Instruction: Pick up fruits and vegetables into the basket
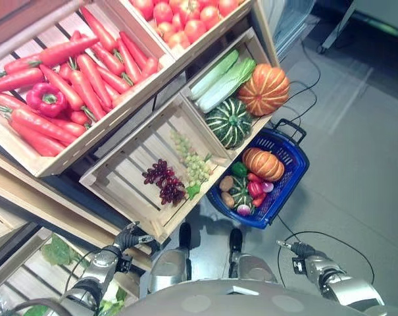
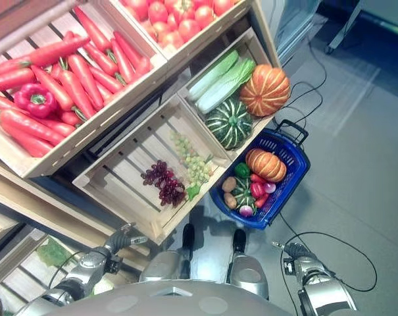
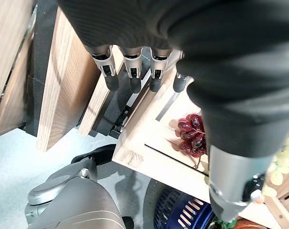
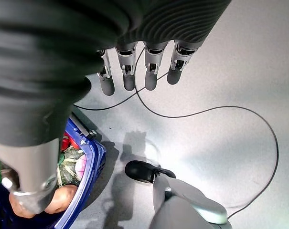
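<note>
Nearest, the left hand [image 1: 127, 236] hangs by the near corner of a wooden crate [image 1: 123, 170], its fingers [image 3: 133, 71] straight and loose, holding nothing. The right hand [image 1: 297, 249] hangs over the grey floor [image 1: 356, 151], fingers [image 4: 127, 71] likewise straight and empty. Between them but farther on, a blue basket [image 1: 289, 176] stands on the floor against the crates, its handle down; in it lie an orange pumpkin [image 1: 264, 164], a small striped squash [image 1: 240, 193], two potatoes [image 1: 226, 183] and smaller red and green pieces. The crate beside it holds purple grapes [image 1: 164, 180] and green grapes [image 1: 192, 160]. The next crate carries a green squash [image 1: 229, 122], an orange pumpkin and cabbage [image 1: 222, 78]. Farthest, carrots [image 1: 80, 76] with a red pepper [image 1: 46, 99], and tomatoes [image 1: 182, 20].
</note>
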### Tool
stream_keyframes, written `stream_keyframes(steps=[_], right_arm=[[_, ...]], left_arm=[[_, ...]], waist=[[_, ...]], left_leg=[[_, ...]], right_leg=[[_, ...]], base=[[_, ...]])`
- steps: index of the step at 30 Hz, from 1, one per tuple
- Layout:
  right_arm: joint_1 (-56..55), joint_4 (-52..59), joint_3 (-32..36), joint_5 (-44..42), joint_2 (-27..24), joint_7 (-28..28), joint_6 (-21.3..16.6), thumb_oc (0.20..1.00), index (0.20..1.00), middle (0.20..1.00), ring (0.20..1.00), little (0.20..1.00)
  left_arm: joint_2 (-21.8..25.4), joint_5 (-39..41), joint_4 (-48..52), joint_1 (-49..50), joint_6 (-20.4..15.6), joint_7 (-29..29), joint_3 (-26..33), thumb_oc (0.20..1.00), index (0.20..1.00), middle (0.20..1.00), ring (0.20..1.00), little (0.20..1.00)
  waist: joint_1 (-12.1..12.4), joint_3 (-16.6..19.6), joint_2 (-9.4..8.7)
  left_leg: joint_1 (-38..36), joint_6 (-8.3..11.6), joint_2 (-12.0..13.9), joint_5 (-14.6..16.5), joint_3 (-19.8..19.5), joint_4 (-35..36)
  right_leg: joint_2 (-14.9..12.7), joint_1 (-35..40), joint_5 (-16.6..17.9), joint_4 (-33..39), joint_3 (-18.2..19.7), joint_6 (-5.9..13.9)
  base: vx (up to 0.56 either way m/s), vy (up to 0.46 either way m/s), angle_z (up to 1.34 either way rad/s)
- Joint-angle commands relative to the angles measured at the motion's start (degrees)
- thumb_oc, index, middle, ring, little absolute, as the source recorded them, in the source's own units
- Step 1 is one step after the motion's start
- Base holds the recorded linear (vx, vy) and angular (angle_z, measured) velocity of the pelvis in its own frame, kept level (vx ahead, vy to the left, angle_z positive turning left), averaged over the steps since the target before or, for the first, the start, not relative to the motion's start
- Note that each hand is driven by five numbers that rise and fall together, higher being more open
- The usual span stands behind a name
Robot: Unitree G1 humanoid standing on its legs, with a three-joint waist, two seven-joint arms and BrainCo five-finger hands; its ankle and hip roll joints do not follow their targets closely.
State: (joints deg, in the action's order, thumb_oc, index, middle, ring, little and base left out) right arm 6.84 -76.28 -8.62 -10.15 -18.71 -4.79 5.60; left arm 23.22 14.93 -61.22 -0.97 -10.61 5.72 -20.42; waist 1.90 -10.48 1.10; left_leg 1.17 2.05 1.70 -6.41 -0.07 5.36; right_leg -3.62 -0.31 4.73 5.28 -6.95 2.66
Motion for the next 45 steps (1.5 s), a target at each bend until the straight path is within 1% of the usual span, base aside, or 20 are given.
stream_keyframes(steps=[1,11,15,25,37,41,45], right_arm=[[0.0,-2.1,0.0,1.5,-1.0,-1.0,1.2,1.0,1.0,1.0,1.0,1.0],[-0.5,-3.7,-0.1,1.8,-0.2,-1.4,2.8,1.0,1.0,1.0,1.0,1.0],[-0.5,-4.1,-0.5,1.7,0.1,-1.5,3.0,1.0,1.0,1.0,1.0,1.0],[-0.9,-4.3,-0.5,2.6,0.7,-1.6,3.6,1.0,1.0,1.0,1.0,1.0],[-1.1,-4.4,-1.3,4.0,1.0,-0.5,2.5,1.0,1.0,1.0,1.0,1.0],[-1.2,-3.7,-1.6,3.9,1.4,0.1,0.8,1.0,1.0,1.0,1.0,1.0],[-1.5,-3.5,-1.8,4.2,1.7,-0.1,0.1,1.0,1.0,1.0,1.0,1.0]], left_arm=[[-4.4,-3.8,-0.6,-5.7,-6.6,3.0,-0.5,1.0,1.0,1.0,1.0,1.0],[-5.0,-10.3,-4.2,-4.2,-8.8,1.8,-2.6,1.0,1.0,1.0,1.0,1.0],[-5.2,-10.7,-4.8,-4.0,-9.1,1.8,-3.5,1.0,1.0,1.0,1.0,1.0],[-5.8,-11.3,-5.5,-3.4,-9.2,1.5,-2.7,1.0,1.0,1.0,1.0,1.0],[-6.1,-10.8,-5.3,-3.4,-9.9,1.4,-2.4,1.0,1.0,1.0,1.0,1.0],[-6.4,-10.3,-5.1,-3.6,-9.7,1.3,-2.6,1.0,1.0,1.0,1.0,1.0],[-6.7,-10.3,-5.4,-3.5,-9.9,1.2,-2.4,1.0,1.0,1.0,1.0,1.0]], waist=[[-0.6,0.0,0.93],[-0.2,2.3,0.69],[-0.2,3.0,0.6],[0.0,3.7,0.24],[-0.2,3.9,0.35],[-0.3,4.0,0.19],[-0.4,4.3,-0.1]], left_leg=[[-2.7,1.01,-0.2,5.6,-0.7,-1.1],[-5.5,1.17,0.2,6.6,-0.3,-0.7],[-6.2,1.5,0.7,6.6,0.1,-0.4],[-7.1,1.73,1.2,6.9,1.1,-0.4],[-8.0,1.6,1.3,7.6,1.7,-0.4],[-8.4,1.49,1.2,7.9,2.0,-0.4],[-8.9,1.28,1.1,8.2,2.2,-0.4]], right_leg=[[-0.4,1.0,-6.0,-6.1,0.2,2.48],[-0.7,4.3,-6.1,-4.3,-0.2,2.77],[-0.7,5.1,-5.7,-3.3,-0.1,3.08],[-0.7,6.3,-5.1,-1.9,-0.4,3.24],[-1.0,7.1,-5.2,-1.7,-0.5,3.51],[-1.2,7.3,-5.4,-2.1,-0.5,3.62],[-1.3,7.5,-5.6,-2.1,-0.3,3.71]], base=[[0.05,-0.015,0.0],[0.01,-0.007,-0.01],[0.0,-0.008,0.0],[0.0,0.0,0.0],[0.02,0.006,0.0],[0.02,0.01,-0.01],[0.03,0.015,-0.03]])
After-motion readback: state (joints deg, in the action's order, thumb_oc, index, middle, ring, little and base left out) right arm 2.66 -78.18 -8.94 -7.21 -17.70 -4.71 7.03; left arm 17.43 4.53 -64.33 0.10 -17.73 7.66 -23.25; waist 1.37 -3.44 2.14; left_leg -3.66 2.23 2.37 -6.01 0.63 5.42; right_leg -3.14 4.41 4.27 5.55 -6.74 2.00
